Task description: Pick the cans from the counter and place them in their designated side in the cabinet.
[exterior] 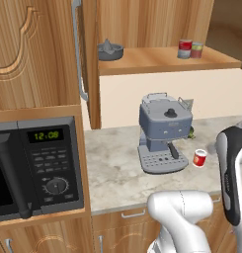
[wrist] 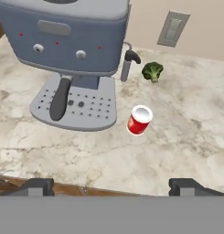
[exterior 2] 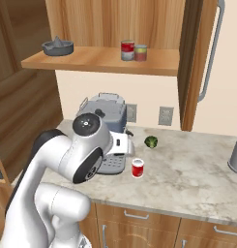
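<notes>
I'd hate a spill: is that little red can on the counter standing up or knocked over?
Standing upright. The red can rests on its base on the counter, white top facing up, beside the coffee machine.

Even, soft rendered light throughout; no glare. Faint shadow under coffee machine (wrist: 72,59) and beside red can (wrist: 140,120) on counter (wrist: 177,137). Cabinet (exterior 2: 115,22) interior evenly lit. Images low-resolution, slightly soft; no edge distortion.
</notes>
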